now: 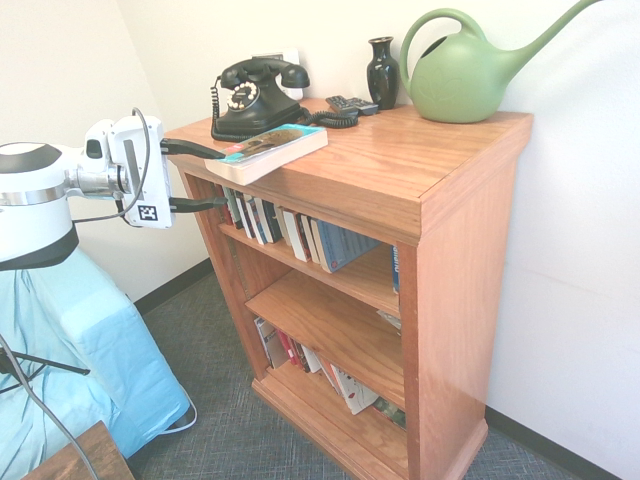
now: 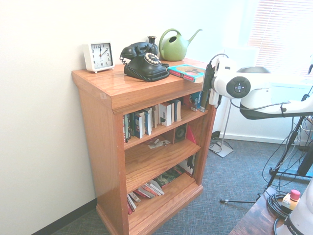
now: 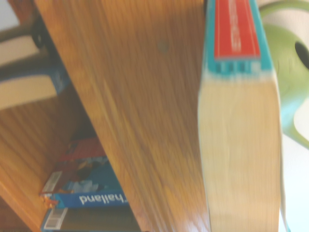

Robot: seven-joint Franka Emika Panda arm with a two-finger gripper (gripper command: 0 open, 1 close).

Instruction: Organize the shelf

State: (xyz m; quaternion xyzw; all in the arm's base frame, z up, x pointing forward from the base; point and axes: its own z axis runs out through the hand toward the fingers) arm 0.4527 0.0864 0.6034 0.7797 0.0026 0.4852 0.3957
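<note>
Reddish-orange wood makes up the bookcase (image 1: 465, 300), which stands against the wall, its open front turned towards the robot so that an arm can get at both the top and the inner levels; on that top a thick paperback (image 1: 268, 152) lies flat near the front edge, one end appearing to jut over it – an overhang that would give a finger room underneath, where the wood would otherwise block it; the gripper (image 1: 224, 180) comes in level at this end, its jaws spread wide, one finger at about the height of the cover and the other lower down; whether either touches the book I cannot tell, but nothing looks clamped; the black telephone (image 2: 146, 67) sits just beside the paperback, so a pull outwards, away from the phone, seems the safer move; the watering can (image 1: 462, 80) and the dark vase (image 1: 382, 74) stand further back, which keeps them off the front edge, and the white clock (image 2: 99, 57) keeps to the other end; on the upper inner level a row of books (image 2: 166, 112) stands mostly upright, each propping its neighbour, while the bottom books (image 2: 146, 190) slump aslant, likely for want of support – tidying seems far from finished, and the paperback probably belongs inside
</note>
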